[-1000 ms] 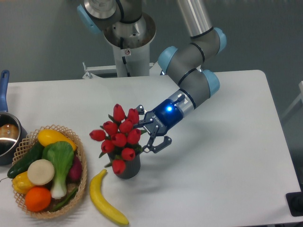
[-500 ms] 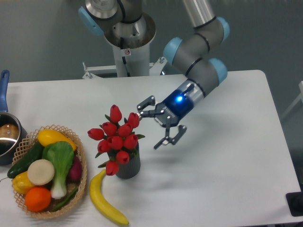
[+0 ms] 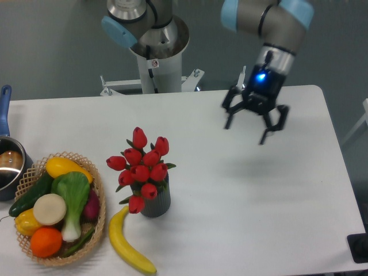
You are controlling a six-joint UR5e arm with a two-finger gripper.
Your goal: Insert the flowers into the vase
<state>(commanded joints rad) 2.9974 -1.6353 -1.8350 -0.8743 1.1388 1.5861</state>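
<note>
- No readable writing anywhere; the sticker on the robot base is too small to make out.
- Flowers [image 3: 142,167] stand in the vase [image 3: 155,202], lower-left of centre, well apart from the gripper [image 3: 248,133] at upper right, fingers spread wide, holding nothing.
- Banana [image 3: 130,250] just beside the vase, wicker basket [image 3: 99,221] further left; bare table [image 3: 253,213] to the right.

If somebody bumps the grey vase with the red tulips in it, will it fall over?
It might. The vase is short and narrow, and the flowers spread wider than its mouth and lean left, so it looks top-heavy. It would probably tip towards the banana lying beside it. Its round shape means it could roll afterwards.
</note>
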